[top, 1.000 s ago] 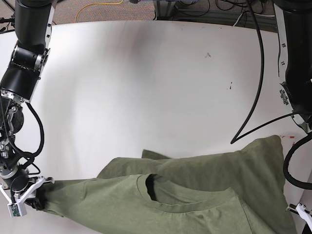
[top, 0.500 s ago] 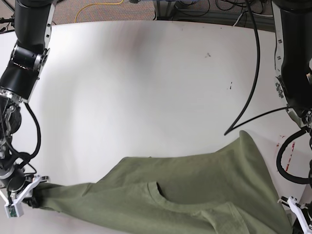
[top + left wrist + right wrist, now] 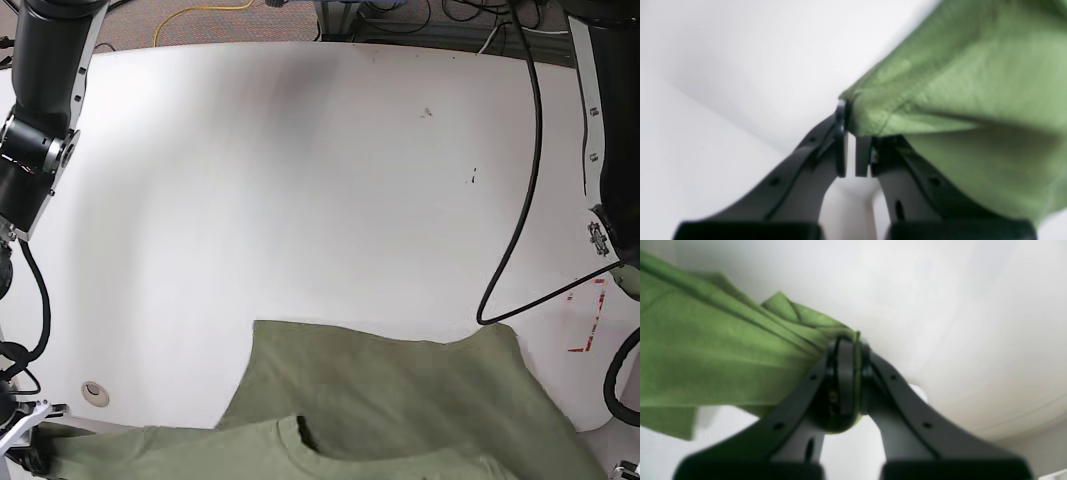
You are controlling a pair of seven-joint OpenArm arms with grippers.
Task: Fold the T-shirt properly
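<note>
Olive-green fabric of the T-shirt (image 3: 400,400) fills the lower part of the base view, spread over the near end of the white table (image 3: 300,180) and running off the bottom edge of the picture. Its far edge forms a wavy line across the table, with one corner rising near the middle and another toward the right. The neck opening shows as a dark curved slit low in the picture, close to the bottom edge. A stretched strip of the shirt runs to the lower left corner, where the left gripper (image 3: 30,455) sits at the very edge of the picture. In the right wrist view, the right gripper (image 3: 848,373) has its black jaws pressed together on a bunched, pleated edge of the T-shirt (image 3: 706,353), and the cloth fans out to the left from the pinch. In the left wrist view, the left gripper (image 3: 850,140) pinches a hemmed corner of the T-shirt (image 3: 957,100) at its tips, with a thin slit visible between the lower parts of the jaws; the cloth hangs away to the right and covers part of one jaw. This view is soft and blurred. A black cable (image 3: 520,200) curves down across the right side of the table, and a small round mark (image 3: 95,392) lies on the table near the left edge.
</note>
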